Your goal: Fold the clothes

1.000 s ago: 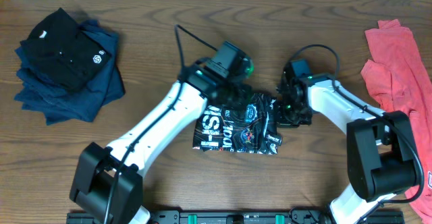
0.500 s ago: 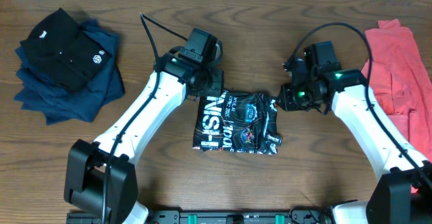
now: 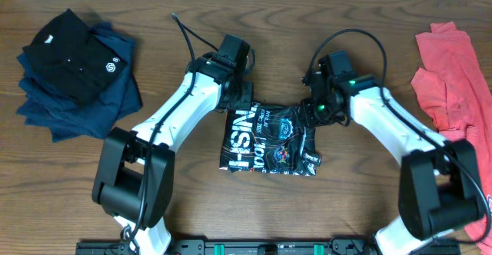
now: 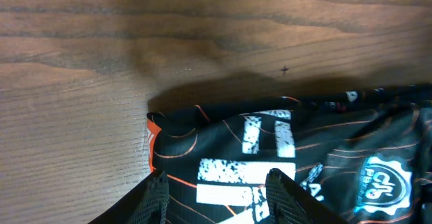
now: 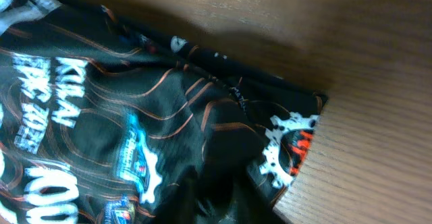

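Note:
The black jersey (image 3: 269, 140) lies folded into a compact rectangle at the table's middle, white lettering and blue logo facing up. My left gripper (image 3: 240, 105) hovers at its top left corner. In the left wrist view its fingers (image 4: 217, 187) are spread open over the jersey (image 4: 270, 143), with nothing between them. My right gripper (image 3: 315, 113) is at the jersey's top right corner. In the right wrist view its fingers (image 5: 223, 197) are a dark blur against the jersey (image 5: 135, 116), so their state is unclear.
A black polo (image 3: 73, 55) lies on a stack of navy garments (image 3: 84, 105) at the back left. A coral-red shirt (image 3: 450, 78) lies spread at the right edge. Bare wood surrounds the jersey.
The left gripper moved to the jersey's top left corner; the right one drew back from the jersey, then returned to its top right corner. The right one moved left and up. The jersey has not shifted.

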